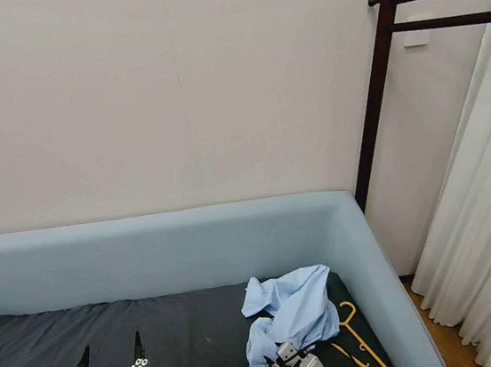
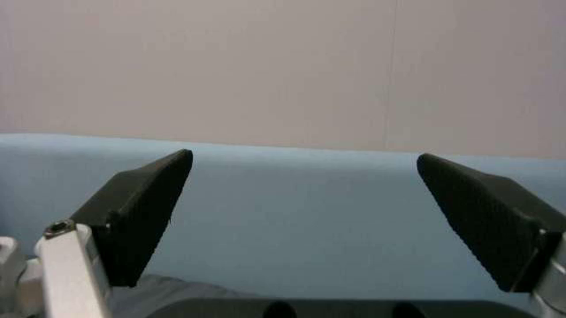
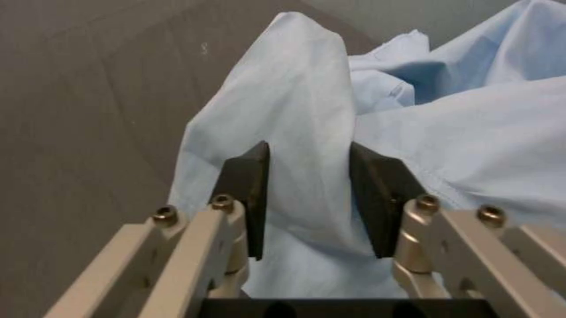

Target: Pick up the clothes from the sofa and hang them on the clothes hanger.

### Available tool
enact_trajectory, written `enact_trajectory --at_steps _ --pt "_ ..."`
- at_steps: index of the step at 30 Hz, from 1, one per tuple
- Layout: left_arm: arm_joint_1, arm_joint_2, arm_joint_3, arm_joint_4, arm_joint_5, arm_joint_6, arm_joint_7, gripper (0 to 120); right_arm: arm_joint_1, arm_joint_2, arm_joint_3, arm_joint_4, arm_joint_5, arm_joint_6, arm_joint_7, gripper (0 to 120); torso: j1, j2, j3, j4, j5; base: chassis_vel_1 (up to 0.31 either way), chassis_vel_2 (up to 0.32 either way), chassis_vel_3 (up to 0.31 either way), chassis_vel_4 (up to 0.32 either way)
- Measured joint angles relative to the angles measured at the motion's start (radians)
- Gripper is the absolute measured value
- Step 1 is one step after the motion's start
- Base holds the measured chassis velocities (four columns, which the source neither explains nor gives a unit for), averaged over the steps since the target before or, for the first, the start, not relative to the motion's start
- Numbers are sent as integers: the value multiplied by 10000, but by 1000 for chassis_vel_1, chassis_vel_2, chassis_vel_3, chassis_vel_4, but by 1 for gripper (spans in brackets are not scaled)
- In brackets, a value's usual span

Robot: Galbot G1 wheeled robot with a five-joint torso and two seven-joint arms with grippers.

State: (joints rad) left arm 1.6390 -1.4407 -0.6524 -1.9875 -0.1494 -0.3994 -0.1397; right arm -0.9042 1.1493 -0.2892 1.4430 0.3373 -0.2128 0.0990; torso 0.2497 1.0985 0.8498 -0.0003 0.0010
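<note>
Right pincer [image 3: 309,159] around shirt [image 3: 460,132] on dark sofa [image 3: 89,132]

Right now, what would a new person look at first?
The eye lands on the crumpled blue shirt at the right end of the sofa, with the right gripper closing around a fold of it. A yellow hanger lies beside it, and the left gripper hangs open over the dark seat.

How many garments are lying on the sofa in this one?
1: a crumpled light blue cotton shirt at the right end of the dark seat, beside a thin yellow hanger, with a fold between the right hand's closing fingers. Another could be hidden beneath it.
</note>
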Motion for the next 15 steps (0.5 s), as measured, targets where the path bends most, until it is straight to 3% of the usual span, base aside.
enact_trajectory --at_steps 8,15 --pt "1 76 62 -3 -42 -11 -69 100 -150 68 115 210 267 -35 305 1 0 0 0 -1 0 0 0 0 0" --pt "-70 232 93 121 -125 -24 -138 100 -111 94 369 630 1405 6 496 0 0 -1 0 0 0 0 0 0 0"
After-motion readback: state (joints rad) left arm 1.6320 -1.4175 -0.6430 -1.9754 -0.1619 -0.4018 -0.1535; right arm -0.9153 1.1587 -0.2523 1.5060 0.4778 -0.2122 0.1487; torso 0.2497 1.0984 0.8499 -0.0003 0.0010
